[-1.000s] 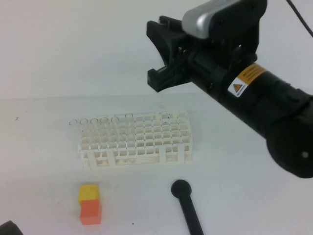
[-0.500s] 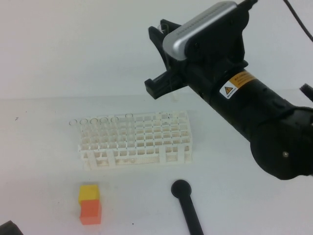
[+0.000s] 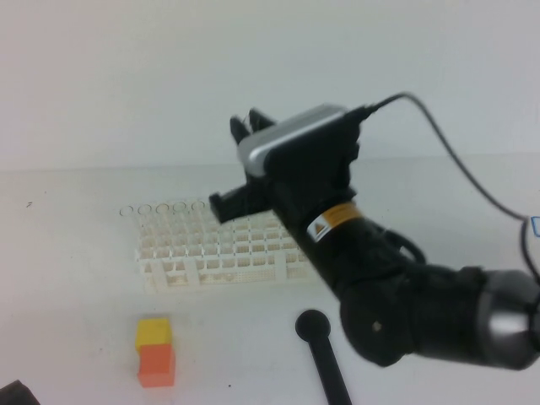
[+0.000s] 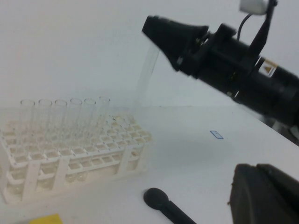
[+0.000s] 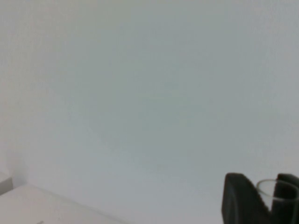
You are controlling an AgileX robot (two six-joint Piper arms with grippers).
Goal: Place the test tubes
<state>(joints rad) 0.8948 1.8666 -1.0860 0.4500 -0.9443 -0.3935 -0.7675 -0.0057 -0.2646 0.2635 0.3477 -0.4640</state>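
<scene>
The white tabletop [image 3: 76, 329] carries everything, and the white rack [image 3: 219, 272] on it serves as the landmark. The right arm [image 3: 396, 295] reaches over the rack from its right-hand side. The left tool [image 4: 266, 196] sits low, in front of the rack and off to its left. Whether it is spread or pressed together cannot be told.

The right tool [image 4: 156, 37] hangs above the rack's back edge, pinching a clear test tube [image 4: 145, 74] by its upper end. The tube slants down with its lower end just over the back row, not yet inside any hole. Six tubes [image 4: 60, 116] stand upright along the left part of that back row. In front of the rack lie a black stick with a round head [image 3: 313, 325] and, further left, a yellow-and-orange block [image 3: 155, 352].

The step in hand looks like lining the held tube up for insertion. The next move likely calls for bringing the tube upright and centring its tip over the free hole beside the standing tubes. It would then go straight down before the pinch lets go.

A yellow warning-triangle sticker [image 3: 332, 222] sits on the right arm, its print too small to read. A small blue-edged tag [image 4: 216, 134] lies to the right of the rack, with no legible writing.
</scene>
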